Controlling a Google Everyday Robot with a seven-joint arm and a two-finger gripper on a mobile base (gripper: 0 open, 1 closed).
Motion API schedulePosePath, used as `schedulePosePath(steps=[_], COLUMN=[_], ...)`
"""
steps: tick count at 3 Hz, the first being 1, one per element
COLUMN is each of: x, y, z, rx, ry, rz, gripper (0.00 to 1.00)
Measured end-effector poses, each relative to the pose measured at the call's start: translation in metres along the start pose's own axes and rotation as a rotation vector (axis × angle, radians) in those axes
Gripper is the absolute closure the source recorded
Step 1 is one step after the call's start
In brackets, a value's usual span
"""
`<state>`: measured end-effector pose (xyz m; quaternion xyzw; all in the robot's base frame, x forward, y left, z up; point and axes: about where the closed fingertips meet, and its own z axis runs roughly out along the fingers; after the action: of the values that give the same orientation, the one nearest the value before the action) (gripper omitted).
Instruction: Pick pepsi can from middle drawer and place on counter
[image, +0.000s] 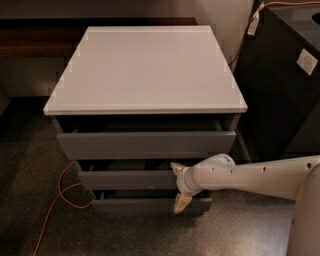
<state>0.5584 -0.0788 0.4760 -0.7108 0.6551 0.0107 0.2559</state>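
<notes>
The counter (145, 70) is a wide glossy slab over three drawers, each pulled out slightly, with a black cabinet (280, 75) just to its right and an orange cable (59, 186) on the speckled floor (30, 165). The gripper (178, 185) is at the right end of the middle drawer (125, 179), fingers spread wide, one above the other across its front, clamping nothing. The can is out of sight, so I judge it lies back and left of the gripper in the drawer's dark gap, with its axis unknown.
</notes>
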Motion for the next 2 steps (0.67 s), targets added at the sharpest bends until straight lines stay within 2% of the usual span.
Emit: schedulePosePath(steps=[2], x=[0.031], y=[-0.022], z=[0.045], rx=[0.039], ry=[0.009], rz=[-0.008], gripper=[0.0])
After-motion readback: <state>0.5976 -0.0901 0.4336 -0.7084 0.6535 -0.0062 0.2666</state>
